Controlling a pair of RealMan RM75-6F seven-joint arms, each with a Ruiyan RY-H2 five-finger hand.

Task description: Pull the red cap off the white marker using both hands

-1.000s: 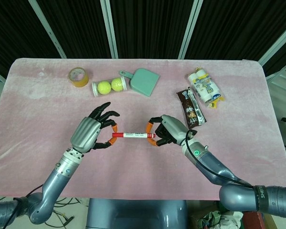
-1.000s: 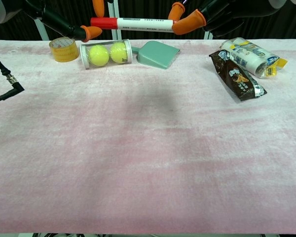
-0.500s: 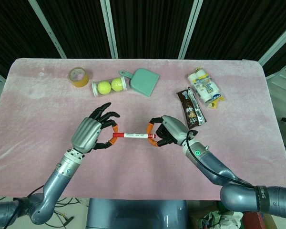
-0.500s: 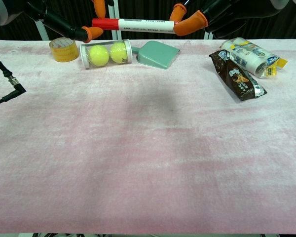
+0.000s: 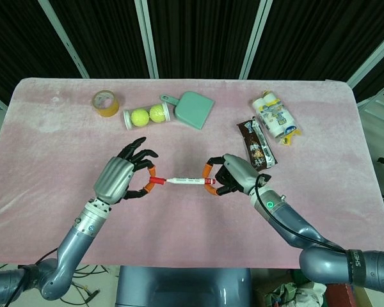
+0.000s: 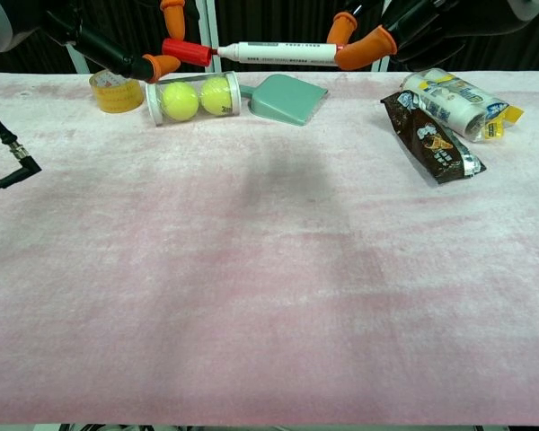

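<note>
1. A clear plastic tube (image 5: 146,116) lies on its side on the pink cloth-covered counter (image 5: 64,160), at the far left-centre, with two yellow-green balls (image 5: 157,113) inside it side by side; the chest view shows the same tube (image 6: 191,98) with both balls filling it.
2. A roll of yellowish tape (image 5: 105,103) sits to the left of the tube, and a pale green plastic dustpan (image 5: 191,109) lies just right of it, its handle close to the tube's end.
3. The left hand (image 5: 125,178) pinches the small red marker cap (image 5: 155,181) between orange-tipped fingertips, the other dark fingers fanned out above.
4. The right hand (image 5: 233,177) is clamped on the far end of the slim white marker barrel (image 5: 191,181) with orange-tipped fingertips (image 6: 366,48).
5. Cap and barrel are held level in the air above the middle of the counter, in line with each other; in the chest view the red cap (image 6: 188,52) sits apart from the white barrel (image 6: 278,53), with the marker's narrow tip showing bare between them.
6. Two snack packs lie at the far right: a dark brown wrapped bar (image 5: 256,146) and, just beyond it, a white printed packet with yellow ends (image 5: 276,118).
7. Counted: one tube, two balls, one tape roll, one dustpan, one marker with one cap, two snack packs.
</note>
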